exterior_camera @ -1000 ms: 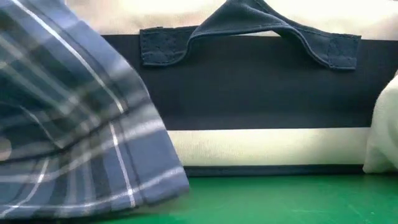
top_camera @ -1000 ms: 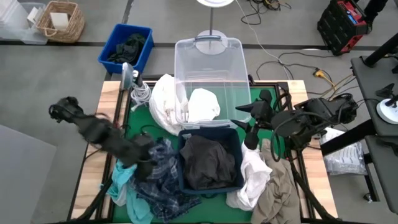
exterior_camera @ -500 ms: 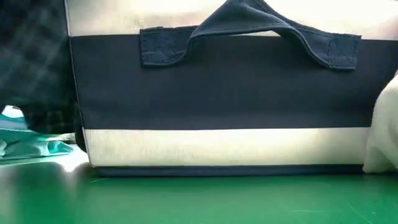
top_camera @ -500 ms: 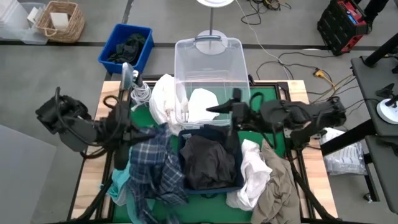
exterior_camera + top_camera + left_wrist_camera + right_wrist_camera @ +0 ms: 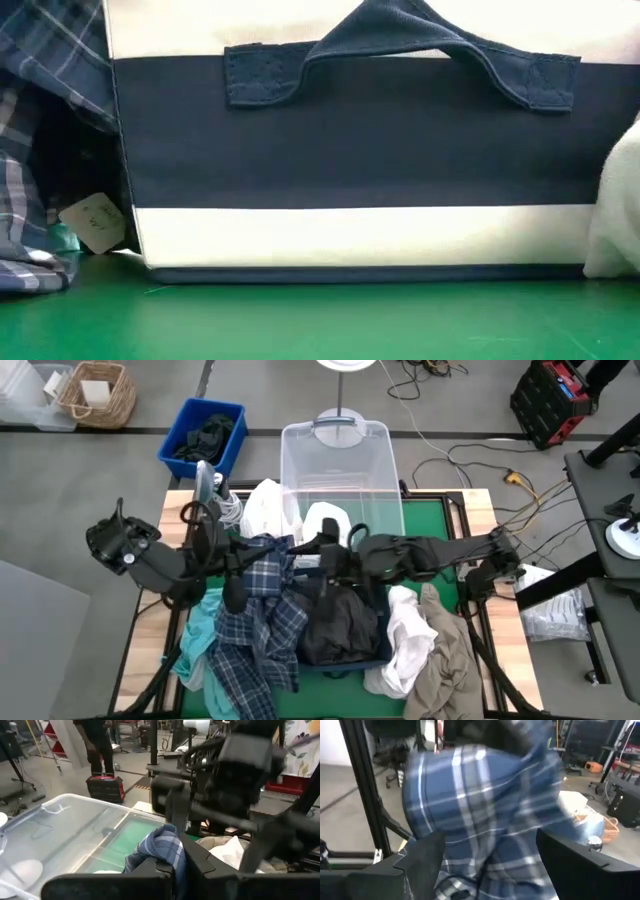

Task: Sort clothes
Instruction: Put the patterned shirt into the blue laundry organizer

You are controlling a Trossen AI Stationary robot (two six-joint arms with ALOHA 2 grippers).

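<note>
We see the left gripper (image 5: 262, 552) holding the plaid shirt (image 5: 262, 622) up beside the navy box (image 5: 350, 170). The right gripper (image 5: 322, 550) is spread wide by the shirt.

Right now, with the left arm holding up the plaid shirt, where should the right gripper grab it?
Take the plaid shirt at its raised upper edge, beside the left gripper, coming in level from the box side. The cloth hangs there as a taut fold facing the right gripper, whose jaws are open and frame it in the right wrist view.
</note>
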